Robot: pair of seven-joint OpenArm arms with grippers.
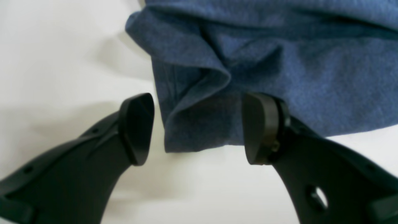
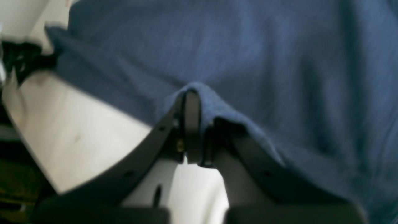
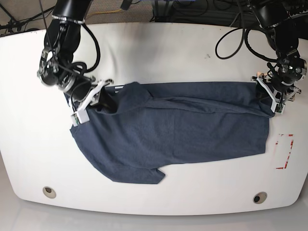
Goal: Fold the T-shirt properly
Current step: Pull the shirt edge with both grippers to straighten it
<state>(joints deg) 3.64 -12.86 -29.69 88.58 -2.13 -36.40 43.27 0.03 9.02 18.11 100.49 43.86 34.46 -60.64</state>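
Right end effector [image 2: 194,124] pinches a bunched edge of the T-shirt [image 3: 183,130], which sprawls across the worktop [image 3: 154,53]; soft, limp cloth, best taken at corners. Left end effector [image 1: 197,129] stands spread over the shirt's opposite corner.

1. A white table [image 3: 159,48] with rounded corners fills the base view.
2. Two round metal fittings [image 3: 48,192] sit near its front corners.
3. Red markings [image 3: 285,151] lie near its right edge.
4. Dark cables [image 3: 192,12] trail beyond the far edge.
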